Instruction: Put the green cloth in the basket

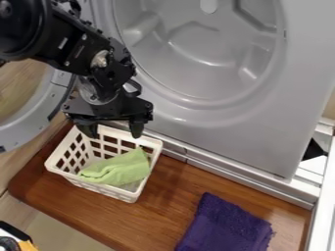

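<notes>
The green cloth point(118, 169) lies inside the white basket point(134, 196), just below the jaws and toward the near side from them. Judging by that, the main part of the task looks done: the cloth is bunched loosely in the basket, with one end running toward the near left and a peak rising toward the right-hand wall.

The gripper point(112, 130) hangs over the far part of the basket, pointing down. Its jaws stand apart with a gap between them, and they hold nothing. The cloth is apart from both fingers, so it seems to be resting on its own. From this slant it's hard to be sure whether that raised peak touches the basket's rim or only sits close to it, but no part of the cloth appears to hang outside.

What is left is probably small: lift the jaws straight up and draw them away, taking care that neither finger catches the far rim and tips the basket.

Below the jaws and well to their right, a folded purple cloth point(226, 225) lies on the wooden board point(167, 188). Beyond the jaws stands the grey machine point(262, 122), its round door point(36, 120) swung open to their left.
</notes>
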